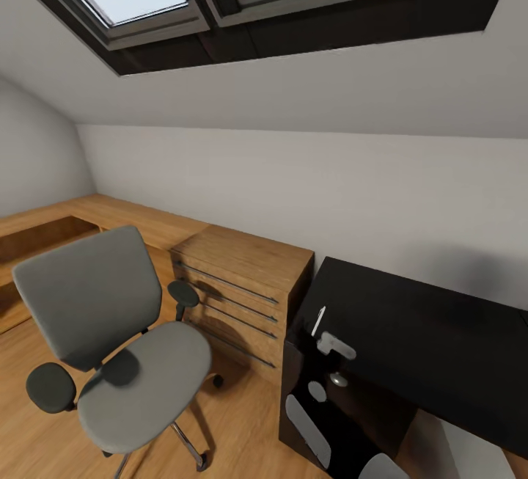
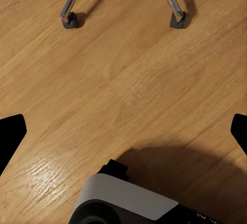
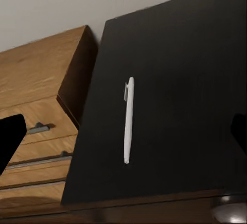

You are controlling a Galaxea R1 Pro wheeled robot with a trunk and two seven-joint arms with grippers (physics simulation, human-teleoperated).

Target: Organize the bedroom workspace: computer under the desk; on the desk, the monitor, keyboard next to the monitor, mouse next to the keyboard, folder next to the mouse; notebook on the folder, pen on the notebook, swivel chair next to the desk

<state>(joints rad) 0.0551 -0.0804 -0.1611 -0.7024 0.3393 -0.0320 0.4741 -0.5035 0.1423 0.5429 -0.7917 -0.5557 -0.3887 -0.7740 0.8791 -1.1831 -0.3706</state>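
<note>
Black desk [image 1: 433,332] bears a white pen [image 3: 128,119] — wooden drawers [image 1: 246,295] just beside; both jaws spread wide.

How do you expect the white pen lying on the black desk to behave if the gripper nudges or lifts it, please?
The pen looks thin, straight and rigid, so it should probably stay stiff and feel light when lifted. Its rounded barrel lies flat on the smooth desk, so a sideways push may roll or slide it, though the small clip near one end might stop a full roll. Its slimness could make pinching fiddly.
</note>
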